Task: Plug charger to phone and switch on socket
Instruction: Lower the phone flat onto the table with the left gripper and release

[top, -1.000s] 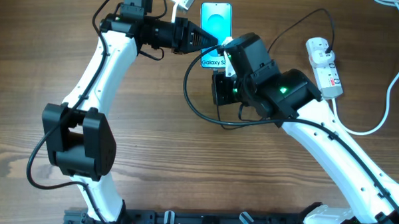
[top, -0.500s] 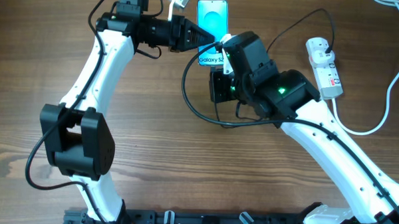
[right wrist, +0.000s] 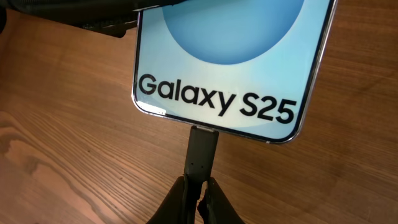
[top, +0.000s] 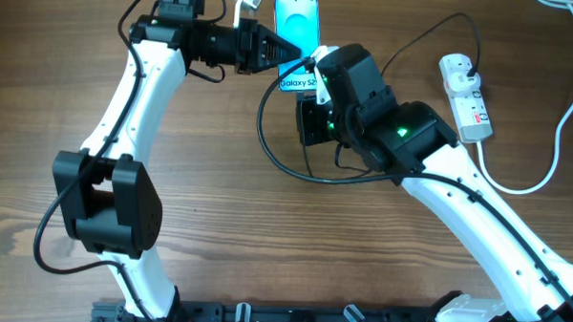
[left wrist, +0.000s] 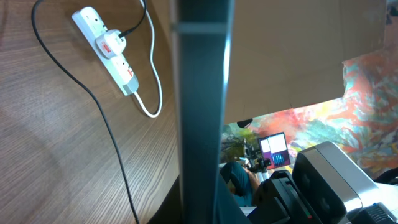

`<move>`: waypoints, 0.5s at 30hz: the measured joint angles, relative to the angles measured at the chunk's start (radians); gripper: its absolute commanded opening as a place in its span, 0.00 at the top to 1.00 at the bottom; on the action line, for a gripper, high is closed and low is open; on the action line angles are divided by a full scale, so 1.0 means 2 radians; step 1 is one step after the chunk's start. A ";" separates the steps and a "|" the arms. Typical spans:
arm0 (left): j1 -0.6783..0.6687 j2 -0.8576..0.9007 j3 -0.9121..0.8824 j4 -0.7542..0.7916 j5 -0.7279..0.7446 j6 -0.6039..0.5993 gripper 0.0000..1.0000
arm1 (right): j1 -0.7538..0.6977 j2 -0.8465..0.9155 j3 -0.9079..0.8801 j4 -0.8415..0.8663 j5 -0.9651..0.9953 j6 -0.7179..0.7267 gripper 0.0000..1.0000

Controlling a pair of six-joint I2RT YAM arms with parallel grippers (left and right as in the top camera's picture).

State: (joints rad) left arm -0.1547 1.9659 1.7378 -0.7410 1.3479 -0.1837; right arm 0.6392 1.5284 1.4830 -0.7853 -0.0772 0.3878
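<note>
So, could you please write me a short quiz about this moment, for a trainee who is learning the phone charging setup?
1. True or false: the right hand is letting go of the charger's plug, right at the text end of the phone.
2. What does the phone screen read? A) Galaxy S25 B) Pixel 9 C) Low battery
3. Fill in: in the overhead view, the socket lies toward the ___ edge of the picture.
Key: 1 true; 2 A; 3 right.
</note>
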 measured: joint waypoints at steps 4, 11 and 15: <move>-0.005 0.000 -0.006 -0.019 0.003 0.004 0.96 | -0.009 0.000 0.012 0.056 0.027 -0.002 0.86; -0.024 0.000 -0.007 -0.021 -0.007 0.004 0.96 | -0.011 -0.002 0.072 0.003 0.052 -0.015 0.14; -0.026 0.000 -0.007 -0.061 -0.080 0.008 0.96 | -0.026 -0.026 0.099 -0.056 0.088 -0.007 0.01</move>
State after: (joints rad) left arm -0.2062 1.9659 1.7237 -0.8635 1.1881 -0.1680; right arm 0.5880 1.4773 1.6814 -0.8982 0.0986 0.3729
